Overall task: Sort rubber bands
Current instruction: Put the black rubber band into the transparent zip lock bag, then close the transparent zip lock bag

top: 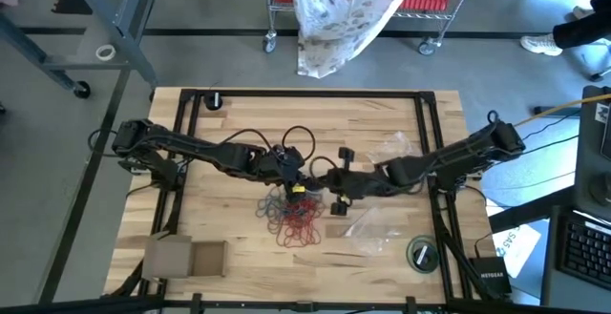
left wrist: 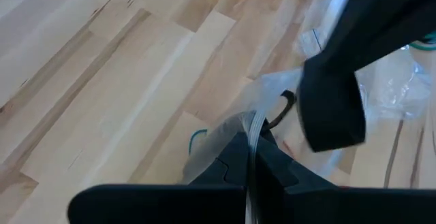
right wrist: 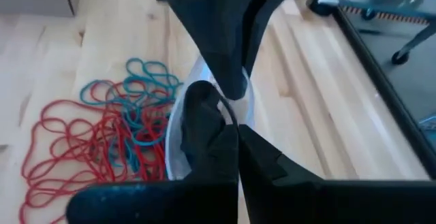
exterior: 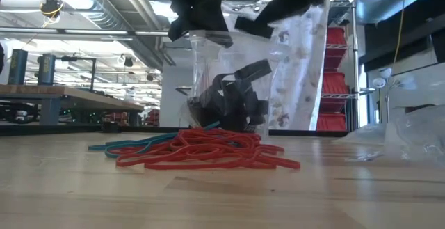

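Note:
A clear plastic bag (exterior: 208, 69) hangs above the table's middle with dark grey rubber bands (exterior: 229, 100) bunched inside it. My left gripper (top: 291, 168) is shut on the bag's top. My right gripper (top: 325, 176) is close beside it at the bag's mouth, also shut, with no band seen at its fingertips. Below, a loose pile of red and teal rubber bands (top: 296, 220) lies on the wood. In the right wrist view the pile (right wrist: 88, 135) spreads past the bag. My left gripper pinches the bag's upper edge (left wrist: 253, 123) between its two fingers, slanting down from the table's left. The bag hangs below the fingers, and I cannot tell if its bottom touches the table. My right gripper is shut with no band seen in it and slants down from the table's right.
More clear bags (top: 377, 228) lie on the table's right half. A flat cardboard box (top: 186, 257) sits near the front left, a round tin (top: 422, 253) near the front right. Black cables (top: 296, 142) loop behind the grippers.

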